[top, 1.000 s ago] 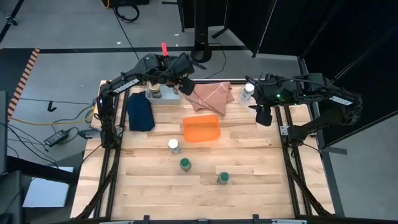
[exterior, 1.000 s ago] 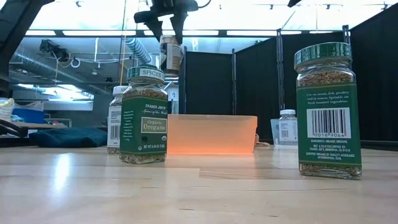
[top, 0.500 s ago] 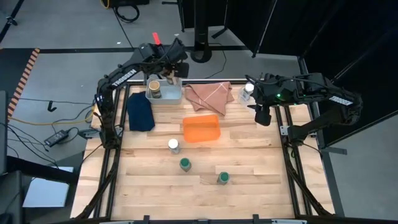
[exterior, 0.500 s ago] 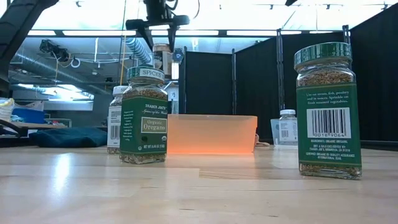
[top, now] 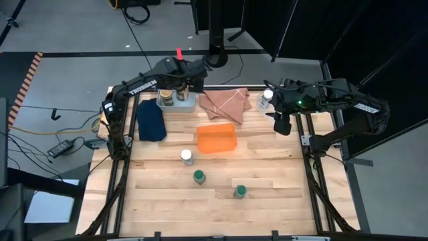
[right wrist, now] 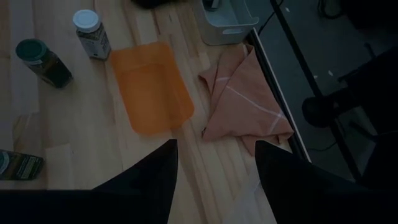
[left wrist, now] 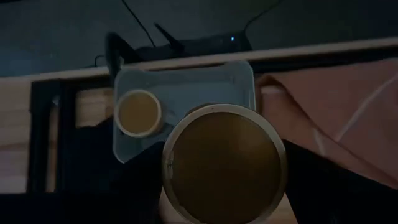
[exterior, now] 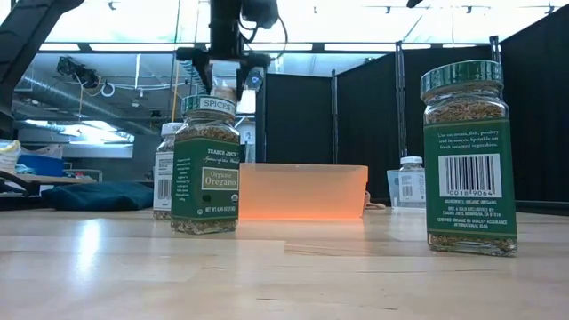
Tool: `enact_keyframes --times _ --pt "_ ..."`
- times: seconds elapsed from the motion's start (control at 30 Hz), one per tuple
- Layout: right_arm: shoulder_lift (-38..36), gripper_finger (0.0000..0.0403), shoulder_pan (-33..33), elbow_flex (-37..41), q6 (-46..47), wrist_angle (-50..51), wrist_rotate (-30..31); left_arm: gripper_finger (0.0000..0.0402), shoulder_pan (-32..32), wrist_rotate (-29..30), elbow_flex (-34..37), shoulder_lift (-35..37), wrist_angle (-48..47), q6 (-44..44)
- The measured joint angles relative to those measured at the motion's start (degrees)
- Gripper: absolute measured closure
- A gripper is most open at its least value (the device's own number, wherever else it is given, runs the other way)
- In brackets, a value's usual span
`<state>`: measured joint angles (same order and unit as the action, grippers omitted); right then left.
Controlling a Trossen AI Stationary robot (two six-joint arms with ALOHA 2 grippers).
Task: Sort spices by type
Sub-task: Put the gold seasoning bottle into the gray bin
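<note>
The left gripper (top: 180, 86) pinches a tan-capped jar (left wrist: 224, 163) upright, directly above the pale grey bin (left wrist: 239, 78), where its twin (left wrist: 138, 112) stands just beside the drop spot.

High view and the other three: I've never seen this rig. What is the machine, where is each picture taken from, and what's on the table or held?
Two dark robot arms work at a wooden table. One camera looks down from above, one sits at table height, and one rides on each wrist. The left hand grips a tan-capped jar over a grey bin containing a second tan jar. The right hand waits back right by a white-capped jar. Also there: an orange tray, a second white jar, two green-capped jars, a blue cloth and a pink cloth.
</note>
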<state>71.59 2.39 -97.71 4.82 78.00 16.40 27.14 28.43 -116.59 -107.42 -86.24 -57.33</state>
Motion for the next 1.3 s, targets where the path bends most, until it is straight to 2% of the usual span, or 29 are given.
enact_keyframes --times 0.33,0.43,0.67,0.93,1.07,1.3 --pt "0.0 0.0181 0.0 0.0 0.0 0.0 0.0 0.0124 -0.2 -0.7 11.7 0.0 11.0 -3.4" --pt "0.0 0.0181 0.0 0.0 0.0 0.0 0.0 0.0124 -0.1 1.3 13.3 0.0 13.6 -4.8" --pt "0.0 0.0181 0.0 0.0 0.0 0.1 -1.6 0.0124 1.5 3.5 13.8 0.0 16.8 -6.6" --pt "0.0 0.0181 0.0 0.0 0.0 0.1 -1.7 0.0124 4.5 -0.4 13.8 0.0 18.1 -4.6" --pt "0.0 0.0181 0.0 0.0 0.0 0.1 -1.7 0.0124 6.4 -4.3 13.8 0.0 18.6 -4.1" --pt "0.0 0.0181 0.0 0.0 0.0 0.1 -2.0 0.0124 6.9 -3.3 13.8 0.0 19.1 -7.2"
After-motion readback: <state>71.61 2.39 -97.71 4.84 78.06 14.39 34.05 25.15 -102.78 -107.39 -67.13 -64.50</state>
